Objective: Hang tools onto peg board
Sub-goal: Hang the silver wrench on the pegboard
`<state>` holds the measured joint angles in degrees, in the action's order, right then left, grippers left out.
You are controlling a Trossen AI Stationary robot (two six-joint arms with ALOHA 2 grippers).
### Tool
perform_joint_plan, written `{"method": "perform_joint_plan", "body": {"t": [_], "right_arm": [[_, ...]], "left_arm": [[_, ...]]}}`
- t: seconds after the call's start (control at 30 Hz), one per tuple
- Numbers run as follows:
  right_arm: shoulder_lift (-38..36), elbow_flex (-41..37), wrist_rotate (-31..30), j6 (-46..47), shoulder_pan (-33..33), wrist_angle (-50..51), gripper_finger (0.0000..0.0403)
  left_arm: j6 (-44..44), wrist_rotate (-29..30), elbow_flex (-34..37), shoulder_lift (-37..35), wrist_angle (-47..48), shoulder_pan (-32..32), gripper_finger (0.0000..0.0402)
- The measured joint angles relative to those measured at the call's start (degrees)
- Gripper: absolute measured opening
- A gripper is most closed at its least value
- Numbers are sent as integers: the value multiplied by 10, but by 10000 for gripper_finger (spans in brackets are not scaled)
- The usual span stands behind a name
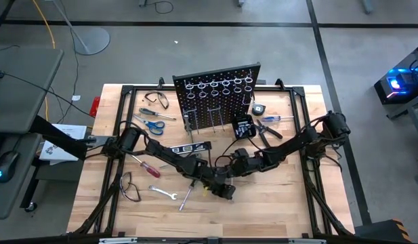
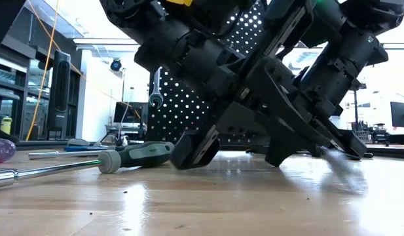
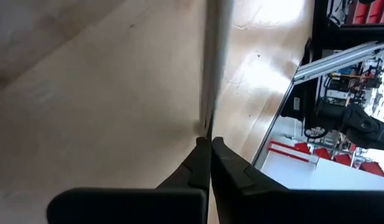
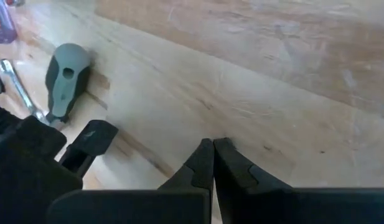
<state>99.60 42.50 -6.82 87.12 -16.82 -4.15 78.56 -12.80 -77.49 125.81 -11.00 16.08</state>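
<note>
No brand or writing can be read on any tool or on the board.

At the left of the worktop [image 1: 276,196], a pair of clear safety glasses [image 1: 129,188] lies near the front edge. A red-handled screwdriver [image 1: 147,167] lies just behind them, and a silver wrench [image 1: 163,192] lies to their right. Farther back on that side lie blue-handled scissors [image 1: 150,124], a blue-handled screwdriver [image 1: 157,113] and a second pair of glasses [image 1: 155,99].

The left arm reaches from the left edge low across the worktop toward the centre front. The left gripper [image 3: 210,148] is angled down close to the wood, its fingers pressed together on a thin silvery shaft [image 3: 213,62] that runs straight out from the tips. A grey-handled screwdriver [image 1: 186,196] lies beside this gripper; in the low view its grey-green handle [image 2: 133,156] rests flat on the wood.

The peg board [image 1: 221,98] stands upright at the back centre, its row of silver rings [image 1: 219,85] near the top. A wrench [image 2: 156,92] hangs on its face.

The right arm comes in from the right edge, bent low, and meets the left arm at the centre front. The right gripper [image 4: 213,147] hovers just above bare wood with its fingers clenched on nothing visible.

To the right of the board sit a small black box [image 1: 243,127], dark pliers [image 1: 265,130] and another blue-handled screwdriver [image 1: 275,118].
</note>
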Motion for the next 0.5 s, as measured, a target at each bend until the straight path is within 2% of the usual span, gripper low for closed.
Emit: {"method": "perform_joint_plan", "body": {"t": [0.4, 0.5], "right_arm": [[-2, 1, -6, -4, -5, 18, 8], [-10, 2, -6, -45, -8, 32, 9]], "left_arm": [[-21, -25, -1, -2, 25, 2, 1], [-46, -35, -2, -13, 61, 2, 1]]}}
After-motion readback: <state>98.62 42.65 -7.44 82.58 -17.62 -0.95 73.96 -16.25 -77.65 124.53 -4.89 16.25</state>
